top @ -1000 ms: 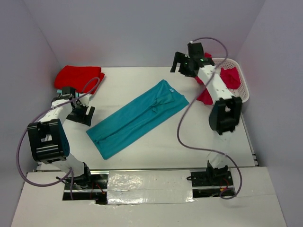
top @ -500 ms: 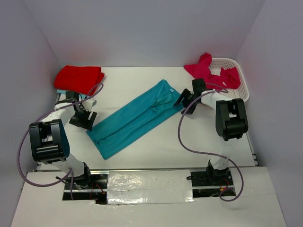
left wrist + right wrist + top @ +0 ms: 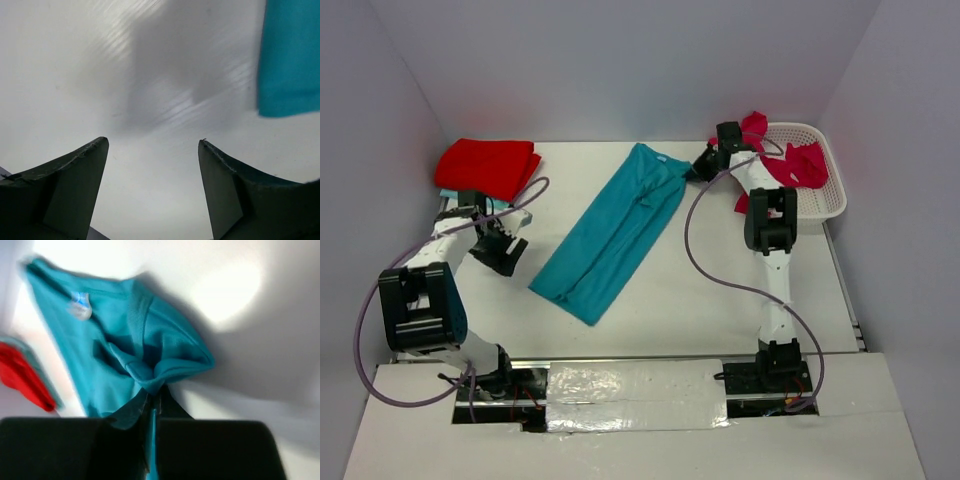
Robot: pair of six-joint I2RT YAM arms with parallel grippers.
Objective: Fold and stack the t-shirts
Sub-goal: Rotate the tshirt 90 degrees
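Overhead view: the teal t-shirt (image 3: 616,232) lies folded into a long strip on the white surface (image 3: 720,270), running from about 7 o'clock to 1 o'clock across the middle.

The right claw (image 3: 699,170) sits at the strip's 1 o'clock end. In the right wrist view we see its fingers pressed together with a bunch of teal cloth pinched between them, beside the collar. The pale label (image 3: 80,305) faces up, toward 11 o'clock of the pinch.

The left claw (image 3: 152,142) hangs over bare surface at 9 o'clock of the strip, fingers spread wide, nothing between them. In its wrist view, only a teal corner shows at 2 o'clock, apart from both fingers.

The folded red t-shirt (image 3: 485,164) rests in the 10 o'clock corner.

The magenta t-shirts (image 3: 790,166) lie crumpled in the white mesh basket (image 3: 827,203) at 2 o'clock, with some cloth spilling over its rim.
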